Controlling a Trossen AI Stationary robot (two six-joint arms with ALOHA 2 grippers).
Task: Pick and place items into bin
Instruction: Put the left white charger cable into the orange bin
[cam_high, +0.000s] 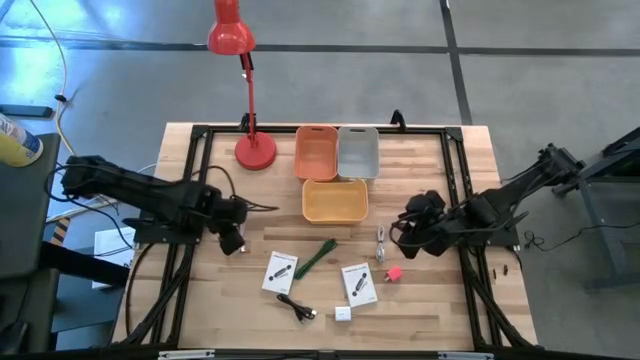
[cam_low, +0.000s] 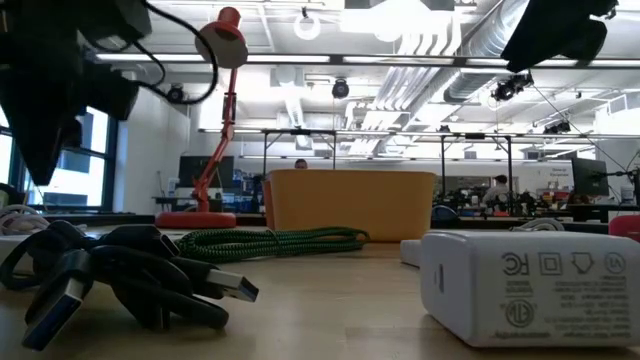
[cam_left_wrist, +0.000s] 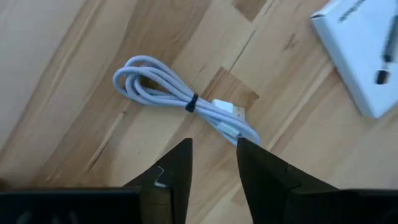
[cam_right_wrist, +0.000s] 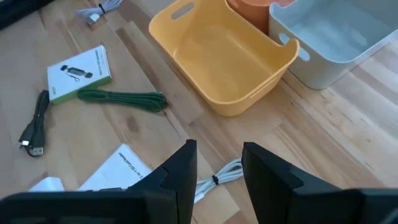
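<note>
Wooden table (cam_high: 430, 300): fills the middle of the high view.

Left gripper (cam_high: 235, 243): hangs at centre left of the table, fingers parted and gripping nothing. Hovers over a coiled white cable (cam_left_wrist: 180, 99) in the left wrist view.

Right gripper (cam_high: 400, 232): hangs at centre right, fingers likewise parted and empty. Sits just beside a second white cable (cam_high: 381, 243).

Red desk lamp (cam_high: 255, 150): stands at the upper left of the table.

Three bins, all empty, grouped at upper centre:
- orange bin (cam_high: 298, 150), next to the grey bin (cam_high: 377, 150)
- yellow bin (cam_high: 305, 200), touching both from below

Two white cards: lie lower centre, one (cam_high: 280, 271) left and one (cam_high: 359, 284) right.

Green strip (cam_high: 315, 258): lies slanted between the cards, just below the yellow bin.

Black cable (cam_high: 297, 307): lies near the bottom edge, below the left card.

White block (cam_high: 343, 314): rests to the right of the black cable, under the right card.

Red-pink cube (cam_high: 394, 273): sits right of the right card, below the right gripper.
</note>
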